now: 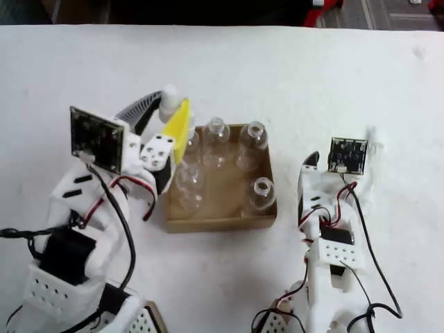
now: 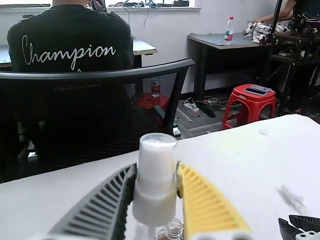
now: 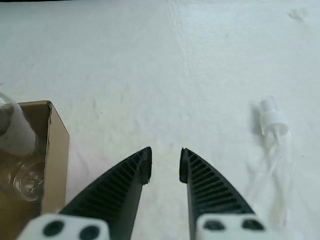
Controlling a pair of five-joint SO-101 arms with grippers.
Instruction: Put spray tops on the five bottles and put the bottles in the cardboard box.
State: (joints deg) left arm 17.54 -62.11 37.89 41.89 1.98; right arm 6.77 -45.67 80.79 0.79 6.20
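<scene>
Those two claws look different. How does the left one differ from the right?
The left gripper has one yellow finger and one grey; the right gripper has two black ones. The left gripper is shut on a white spray top; the right gripper is open and empty. Both have ribbed, pointed fingers.

Bright, even light; white table (image 1: 333, 76) nearly washed out by glare; soft, faint shadow beside cardboard box (image 1: 222, 223).

White table (image 1: 312, 76) up front, black mesh-backed office chair (image 2: 100, 76) right behind it, red plastic stool (image 2: 252, 100) on the floor, dark desk (image 2: 220, 41) beyond
</scene>
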